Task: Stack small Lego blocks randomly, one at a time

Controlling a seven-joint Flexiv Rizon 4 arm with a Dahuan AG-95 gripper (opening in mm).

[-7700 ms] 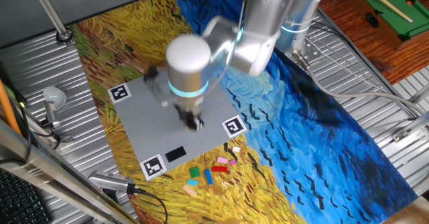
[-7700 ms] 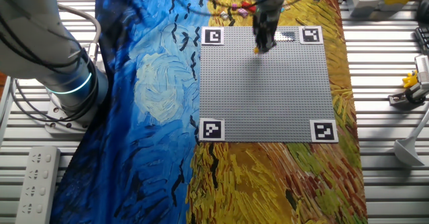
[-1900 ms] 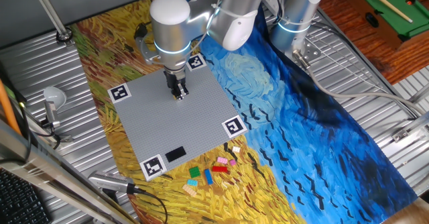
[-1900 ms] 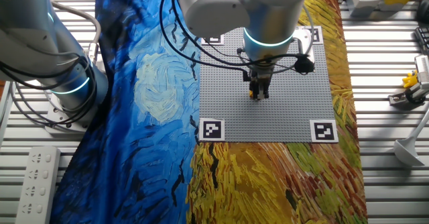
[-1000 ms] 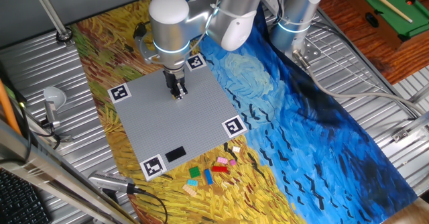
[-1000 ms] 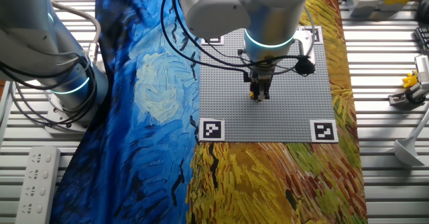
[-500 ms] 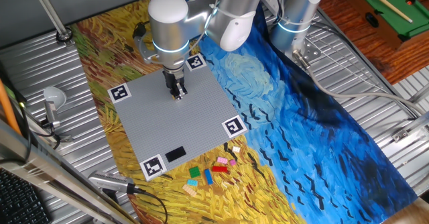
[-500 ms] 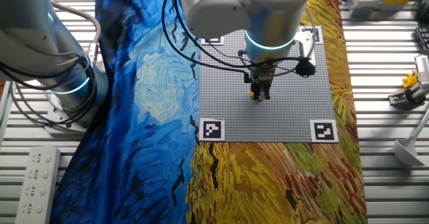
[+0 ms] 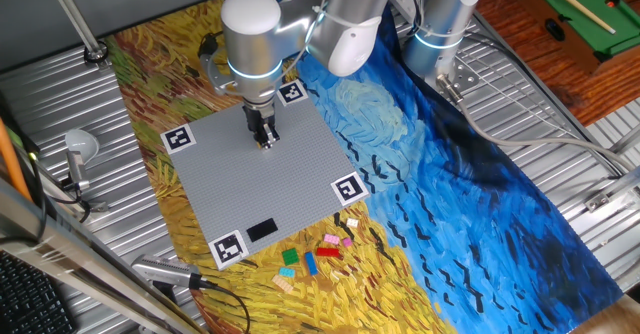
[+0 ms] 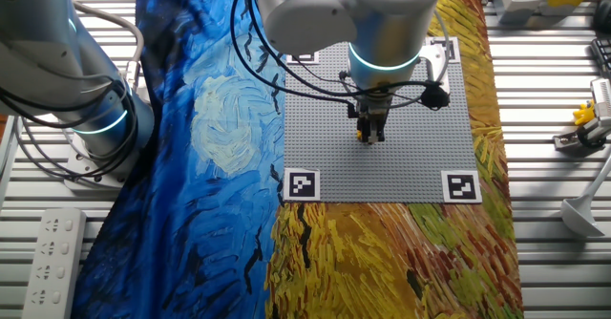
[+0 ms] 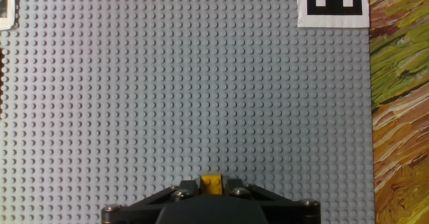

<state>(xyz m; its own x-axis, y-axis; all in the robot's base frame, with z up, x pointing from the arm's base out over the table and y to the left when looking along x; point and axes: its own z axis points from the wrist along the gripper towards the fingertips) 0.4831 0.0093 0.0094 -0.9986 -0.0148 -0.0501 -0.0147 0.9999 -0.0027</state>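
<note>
My gripper (image 11: 213, 186) is shut on a small yellow Lego block (image 11: 213, 182) and holds it down at the grey studded baseplate (image 11: 167, 83). In one fixed view the gripper (image 9: 265, 140) stands near the far middle of the baseplate (image 9: 240, 189). In the other fixed view the gripper (image 10: 368, 136) shows a speck of yellow at its tips. Several loose small Lego blocks (image 9: 318, 254) in red, pink, blue, green, teal and tan lie on the painted cloth in front of the baseplate.
Black-and-white marker tags (image 9: 347, 188) sit at the baseplate's corners; one shows in the hand view (image 11: 333, 4). A black rectangle (image 9: 261, 230) lies on the baseplate near its front edge. The painted cloth (image 9: 480, 194) covers the table. A silver tool (image 9: 78, 152) stands at the left.
Over the last seconds the gripper has carried the yellow block from the front part of the baseplate to its far middle. In the last second it has stayed still.
</note>
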